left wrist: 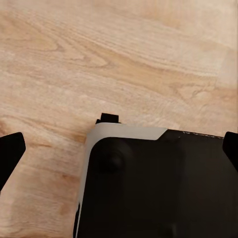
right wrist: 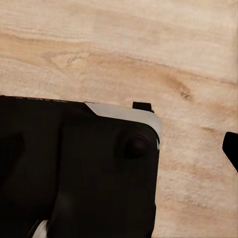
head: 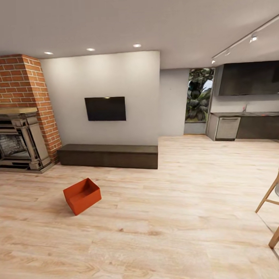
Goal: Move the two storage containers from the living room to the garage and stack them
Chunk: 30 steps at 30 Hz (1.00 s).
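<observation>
Room: the living room, seen from the head view, with a light wood plank floor [head: 166, 219] running across the whole lower part.
Container: 1 orange-red storage container [head: 82, 195] sits on the planks at the left of the head view, open side up, turned at an angle to the wall, with nothing touching it (a soft shadow lies beside it).
Behind the container: a long dark low cabinet [head: 109, 155] stands against the white wall, well apart from the bin.
Wall: a black TV [head: 105, 109] hangs above the cabinet.
Fireplace: a red-brick fireplace [head: 18, 113] fills the far left, with a grey surround around its opening.
Far right: dark kitchen cabinets [head: 251, 101] and a counter; nearer, the wooden legs of a chair [head: 276, 207] at the right edge.
Back: a glass door [head: 199, 100] shows green plants outside.
Left gripper [left wrist: 119, 148]: dark fingertips show at both edges of the left wrist view, standing wide apart, with nothing between them but the robot's black and white body over the plank floor.
Right gripper: in the right wrist view 1 dark fingertip [right wrist: 230, 148] shows at the edge; I cannot tell whether the fingers are apart or together.
</observation>
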Motion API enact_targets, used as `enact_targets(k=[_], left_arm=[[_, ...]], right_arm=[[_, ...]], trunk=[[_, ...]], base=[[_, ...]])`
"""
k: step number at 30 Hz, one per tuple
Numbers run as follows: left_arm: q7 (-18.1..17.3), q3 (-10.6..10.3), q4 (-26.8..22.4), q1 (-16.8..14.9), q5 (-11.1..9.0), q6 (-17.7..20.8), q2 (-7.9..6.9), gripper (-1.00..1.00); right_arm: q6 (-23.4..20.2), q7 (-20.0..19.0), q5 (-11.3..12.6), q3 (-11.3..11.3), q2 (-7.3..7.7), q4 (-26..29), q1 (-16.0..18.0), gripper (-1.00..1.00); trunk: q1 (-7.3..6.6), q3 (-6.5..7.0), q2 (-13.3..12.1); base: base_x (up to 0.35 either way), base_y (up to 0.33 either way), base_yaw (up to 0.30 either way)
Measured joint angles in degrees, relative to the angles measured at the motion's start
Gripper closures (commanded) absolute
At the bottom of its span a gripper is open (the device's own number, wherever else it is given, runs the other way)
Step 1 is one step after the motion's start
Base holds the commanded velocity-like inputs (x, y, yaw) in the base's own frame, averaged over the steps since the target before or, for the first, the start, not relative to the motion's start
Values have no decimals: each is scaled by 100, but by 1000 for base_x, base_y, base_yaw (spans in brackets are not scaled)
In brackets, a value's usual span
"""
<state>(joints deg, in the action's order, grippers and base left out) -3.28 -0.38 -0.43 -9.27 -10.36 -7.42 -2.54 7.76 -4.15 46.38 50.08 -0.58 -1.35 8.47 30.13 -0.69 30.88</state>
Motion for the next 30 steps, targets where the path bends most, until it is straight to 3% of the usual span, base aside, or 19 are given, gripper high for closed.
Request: enact_targets(k=[30], left_arm=[[0,0,0,0,-3,20,-2,-100]], right_arm=[[-51,7,11,-63,58,-8,0,-100]], trunk=[[0,0,0]], base=[[324,0,0]])
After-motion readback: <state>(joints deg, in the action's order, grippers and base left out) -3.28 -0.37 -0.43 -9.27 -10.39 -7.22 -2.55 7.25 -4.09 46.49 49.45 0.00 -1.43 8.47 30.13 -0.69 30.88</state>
